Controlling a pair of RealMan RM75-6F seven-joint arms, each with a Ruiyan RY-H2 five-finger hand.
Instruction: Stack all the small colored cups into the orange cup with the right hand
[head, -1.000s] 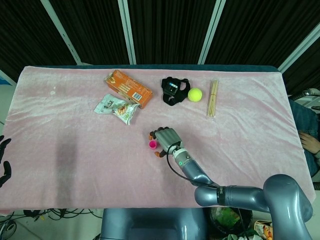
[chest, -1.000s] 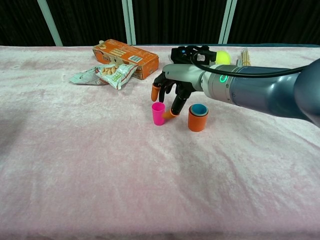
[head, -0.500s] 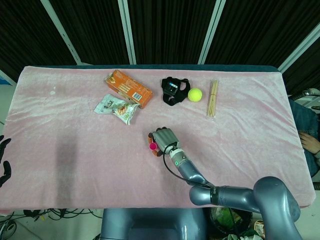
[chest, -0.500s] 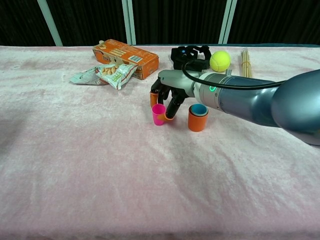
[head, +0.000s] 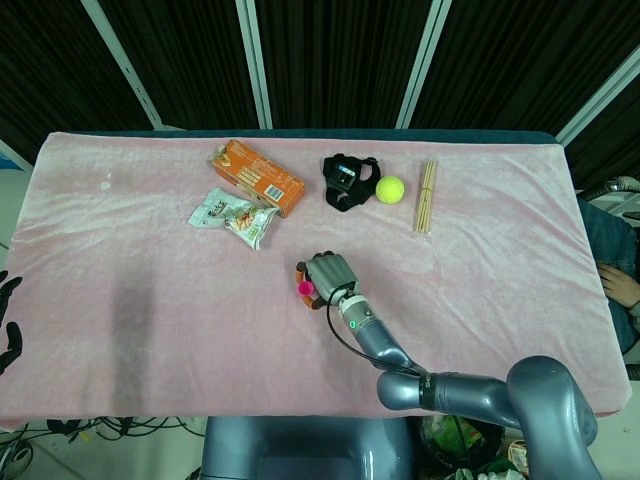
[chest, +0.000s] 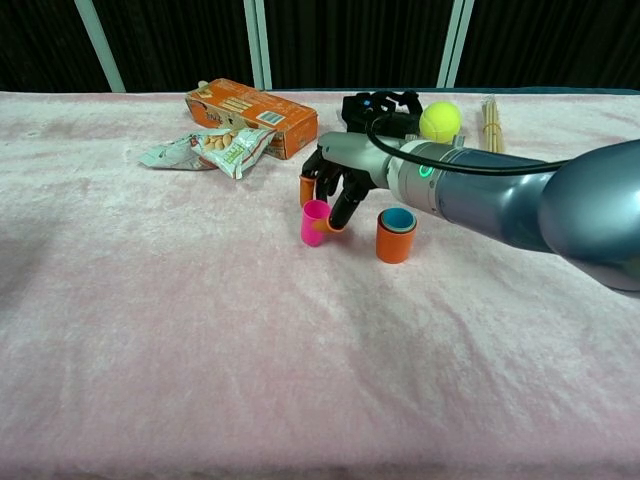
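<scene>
Fingers of the right hand (chest: 335, 180) pinch the pink cup (chest: 314, 222) at its rim, centre frame, just left of the orange cup (chest: 396, 234). Light, stiff, probably slippery plastic; grip the upper wall.

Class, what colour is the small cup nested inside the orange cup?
Blue: its rim shows inside the orange cup, seen best in the chest view.

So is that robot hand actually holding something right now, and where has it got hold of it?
Yes, the right robot hand pinches the pink cup at its rim, fingertips on either side, tilting it.
</scene>
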